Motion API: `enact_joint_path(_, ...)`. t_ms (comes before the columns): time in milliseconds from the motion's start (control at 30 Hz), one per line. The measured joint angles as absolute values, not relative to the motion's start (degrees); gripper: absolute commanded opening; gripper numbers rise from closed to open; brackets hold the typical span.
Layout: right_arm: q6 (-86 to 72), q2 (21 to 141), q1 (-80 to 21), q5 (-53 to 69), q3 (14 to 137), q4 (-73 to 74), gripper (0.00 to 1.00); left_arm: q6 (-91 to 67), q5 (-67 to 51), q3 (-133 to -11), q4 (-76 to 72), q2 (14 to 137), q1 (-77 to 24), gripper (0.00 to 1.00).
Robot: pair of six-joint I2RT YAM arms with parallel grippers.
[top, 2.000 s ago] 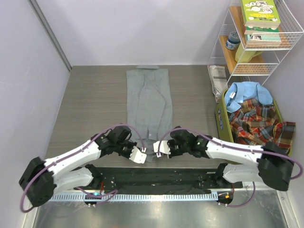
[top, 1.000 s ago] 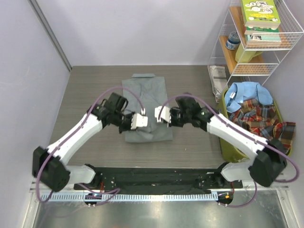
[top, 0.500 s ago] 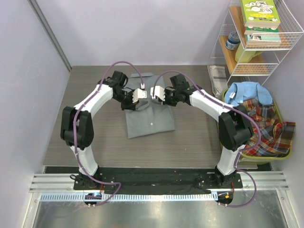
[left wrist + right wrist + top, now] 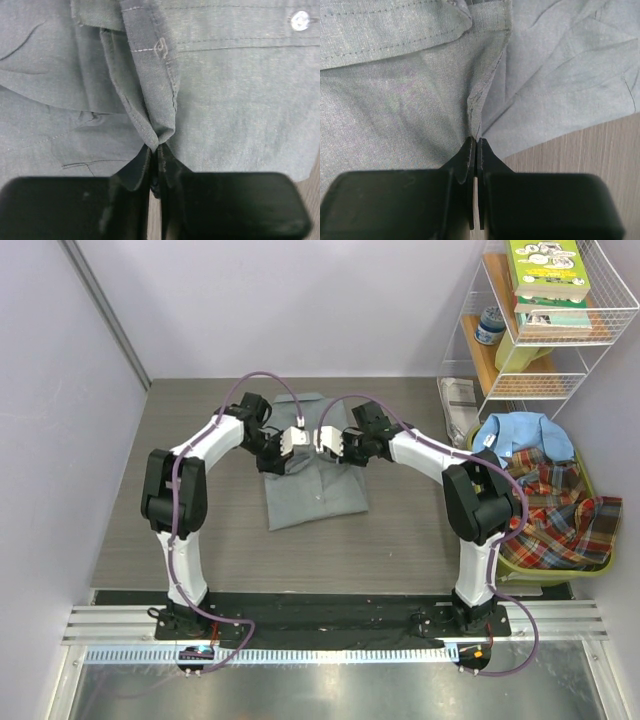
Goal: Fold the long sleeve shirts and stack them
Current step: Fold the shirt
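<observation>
The grey shirt (image 4: 315, 490) lies folded on the table's middle, its bottom hem doubled back toward the collar. My left gripper (image 4: 293, 443) is shut on a pinched fold of its hem (image 4: 159, 131), over the shirt's far part. My right gripper (image 4: 328, 440) is shut on the hem edge (image 4: 475, 112) just beside it. The light blue shirt (image 4: 520, 438) and the red-green plaid shirt (image 4: 545, 502) lie bunched in the bin at the right.
A green bin (image 4: 478, 512) stands at the table's right edge. A white wire rack (image 4: 540, 330) with books and a jar stands at the back right. Bare wooden table (image 4: 190, 520) surrounds the shirt.
Both grippers carried the grey shirt's bottom hem from the near edge toward the far end, folding the shirt to about two thirds of its length. In the last half second they moved only slightly.
</observation>
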State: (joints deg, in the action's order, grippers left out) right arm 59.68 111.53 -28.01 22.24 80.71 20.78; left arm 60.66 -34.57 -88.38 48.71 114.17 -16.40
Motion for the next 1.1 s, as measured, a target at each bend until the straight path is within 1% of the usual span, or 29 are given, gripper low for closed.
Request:
enact_joint_path(33, 59.64, 111.53, -28.01, 21.89, 80.71, 20.69, 0.15, 60.36, -34.3, -89.06, 48.69, 114.76, -16.4, 0.18)
enact_joint_path(67, 59.51, 111.53, -28.01, 21.43, 80.71, 20.51, 0.39, 60.03, -34.0, -89.6, 48.64, 115.24, -16.4, 0.29)
enact_joint_path(100, 59.2, 111.53, -28.01, 20.73, 80.71, 20.32, 0.47, 58.81, -33.36, -90.39, 48.51, 115.92, -16.4, 0.37)
enact_joint_path(167, 57.98, 111.53, -27.97, 19.07, 80.71, 19.97, 0.56, 56.6, -32.16, -91.42, 47.57, 116.66, -16.23, 0.47)
enact_joint_path(200, 57.28, 111.48, -27.94, 17.98, 80.73, 19.73, 0.64, 54.63, -31.59, -91.85, 46.92, 116.79, -16.08, 0.48)
enact_joint_path(233, 56.38, 111.35, -27.81, 16.97, 80.73, 19.62, 0.66, 52.51, -31.16, -92.2, 46.26, 116.81, -15.73, 0.51)
enact_joint_path(333, 51.57, 110.15, -26.76, 14.33, 80.99, 20.45, 0.66, 45.06, -30.04, -91.66, 43.33, 114.85, -13.74, 0.54)
enact_joint_path(367, 50.04, 109.6, -26.3, 13.93, 81.47, 21.39, 0.64, 42.78, -29.65, -90.85, 42.37, 113.49, -12.86, 0.54)
enact_joint_path(400, 48.07, 109.12, -25.8, 13.91, 82.37, 22.81, 0.58, 40.18, -29.34, -89.86, 41.6, 111.72, -11.99, 0.56)
enact_joint_path(467, 43.07, 108.03, -24.62, 14.94, 85.69, 26.39, 0.52, 34.24, -29.17, -87.33, 40.21, 106.74, -10.41, 0.56)
enact_joint_path(500, 39.24, 107.2, -24.27, 16.75, 87.92, 28.38, 0.48, 31.33, -29.32, -85.73, 39.44, 103.81, -9.82, 0.56)
enact_joint_path(533, 37.6, 106.72, -23.75, 17.65, 88.71, 28.97, 0.46, 28.73, -29.69, -84.64, 39.09, 101.49, -9.65, 0.57)
enact_joint_path(600, 31.18, 104.88, -22.98, 22.48, 89.84, 30.33, 0.43, 22.11, -31.35, -82.08, 38.09, 96.38, -10.57, 0.57)
enact_joint_path(633, 28.84, 104.33, -22.94, 24.58, 89.84, 30.87, 0.41, 19.55, -32.27, -81.36, 37.71, 95.07, -11.44, 0.57)
enact_joint_path(667, 25.65, 103.94, -22.98, 27.29, 89.76, 31.35, 0.41, 16.91, -33.41, -80.66, 37.1, 94.43, -12.56, 0.57)
enact_joint_path(800, 15.62, 106.1, -23.7, 36.12, 88.66, 31.55, 0.41, 7.22, -37.56, -76.86, 34.44, 97.58, -16.23, 0.56)
enact_joint_path(1000, 7.62, 117.32, -23.9, 40.73, 84.16, 30.35, 0.4, -1.74, -37.85, -74.13, 32.84, 110.93, -16.08, 0.54)
enact_joint_path(1100, 3.81, 120.25, -23.57, 44.47, 80.51, 28.8, 0.4, -4.54, -39.62, -74.39, 33.01, 113.86, -15.59, 0.54)
